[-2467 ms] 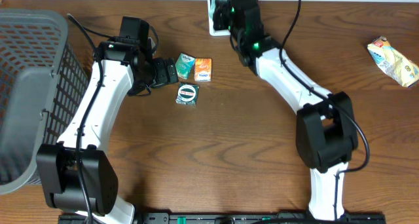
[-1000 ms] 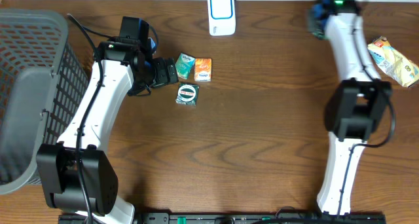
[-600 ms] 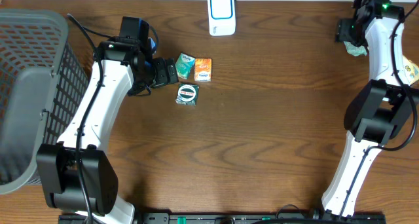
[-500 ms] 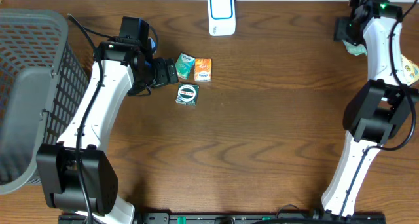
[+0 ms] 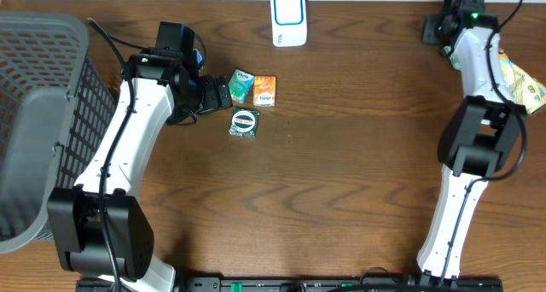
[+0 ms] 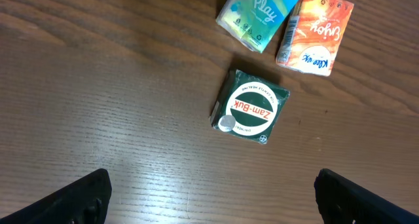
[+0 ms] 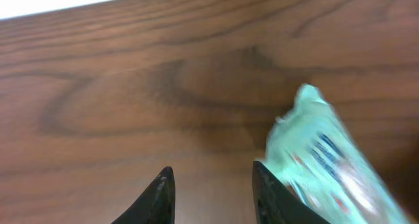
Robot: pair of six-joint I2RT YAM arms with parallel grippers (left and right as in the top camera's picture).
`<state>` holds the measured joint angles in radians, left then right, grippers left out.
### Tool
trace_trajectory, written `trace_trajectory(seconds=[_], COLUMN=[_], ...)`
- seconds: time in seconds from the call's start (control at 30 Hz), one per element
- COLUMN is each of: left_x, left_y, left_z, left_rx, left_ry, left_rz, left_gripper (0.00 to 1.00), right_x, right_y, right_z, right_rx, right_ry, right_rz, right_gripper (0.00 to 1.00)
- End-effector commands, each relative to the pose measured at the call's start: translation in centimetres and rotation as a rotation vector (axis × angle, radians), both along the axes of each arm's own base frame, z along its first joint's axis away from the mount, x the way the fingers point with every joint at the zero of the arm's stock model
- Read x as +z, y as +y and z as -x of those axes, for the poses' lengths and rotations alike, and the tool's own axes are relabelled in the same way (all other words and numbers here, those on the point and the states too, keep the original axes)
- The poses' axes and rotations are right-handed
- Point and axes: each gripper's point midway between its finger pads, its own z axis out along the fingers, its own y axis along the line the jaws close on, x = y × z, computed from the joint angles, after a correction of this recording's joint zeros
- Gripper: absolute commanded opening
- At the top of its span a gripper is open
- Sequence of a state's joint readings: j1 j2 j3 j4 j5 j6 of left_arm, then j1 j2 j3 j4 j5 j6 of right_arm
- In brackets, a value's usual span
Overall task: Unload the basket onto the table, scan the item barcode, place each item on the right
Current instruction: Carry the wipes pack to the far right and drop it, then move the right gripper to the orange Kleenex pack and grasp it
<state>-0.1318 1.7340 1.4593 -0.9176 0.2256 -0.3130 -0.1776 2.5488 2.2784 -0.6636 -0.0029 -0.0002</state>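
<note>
The white barcode scanner (image 5: 289,17) stands at the table's back edge. Three small items lie in a cluster: a green tissue pack (image 5: 241,85) (image 6: 260,14), an orange tissue pack (image 5: 265,90) (image 6: 315,31) and a dark green Zam-Buk tin (image 5: 245,122) (image 6: 251,108). My left gripper (image 5: 222,96) (image 6: 213,204) hovers just left of them, open wide and empty. My right gripper (image 5: 439,27) (image 7: 215,194) is at the far back right, open with bare wood between its fingers. A mint-green packet (image 7: 327,162) lies just right of its right finger.
A grey mesh basket (image 5: 38,113) fills the left edge of the table. A yellow snack packet (image 5: 522,80) lies at the far right, beside the right arm.
The right arm swung from the scanner to the back right corner, and the mint-green packet left its jaws. It then shifted slightly left. The left arm has not moved.
</note>
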Motion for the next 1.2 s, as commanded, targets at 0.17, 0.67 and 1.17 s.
trace_trajectory(seconds=[0.17,0.67,1.17], left_x=[0.2,0.2,0.2], left_y=[0.2,0.2,0.2], left_z=[-0.2,-0.2,-0.2], left_rx=[-0.003,-0.003,-0.003], left_ry=[-0.006,-0.006,-0.006], left_rz=[-0.011,-0.011,-0.011], left_gripper=[0.98,0.98,0.98], right_x=[-4.5,4.6,10.2], right_y=[-4.6,-7.2,20.4], right_z=[-0.7,2.8,5.4], right_rx=[-0.159,-0.175,0.373], right_ry=[-0.010,-0.011,0.062], right_rz=[0.079,0.043,-0.621], right_gripper=[0.34,0.54,0.72])
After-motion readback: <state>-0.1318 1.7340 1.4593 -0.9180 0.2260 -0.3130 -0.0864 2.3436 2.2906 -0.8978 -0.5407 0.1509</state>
